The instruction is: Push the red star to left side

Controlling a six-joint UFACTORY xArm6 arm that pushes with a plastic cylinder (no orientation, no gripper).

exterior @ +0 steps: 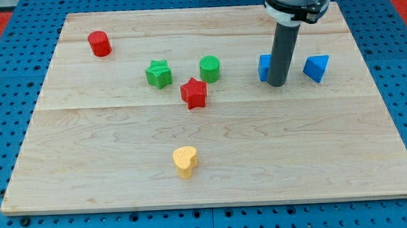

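Observation:
The red star lies near the board's middle, just below and between the green star and the green cylinder. My tip is well to the view's right of the red star, at about the same height. The rod stands right beside a blue block, whose shape is partly hidden behind it.
A blue triangular block lies to the right of the rod. A red cylinder sits at the upper left. A yellow heart lies toward the view's bottom. The wooden board rests on a blue pegboard.

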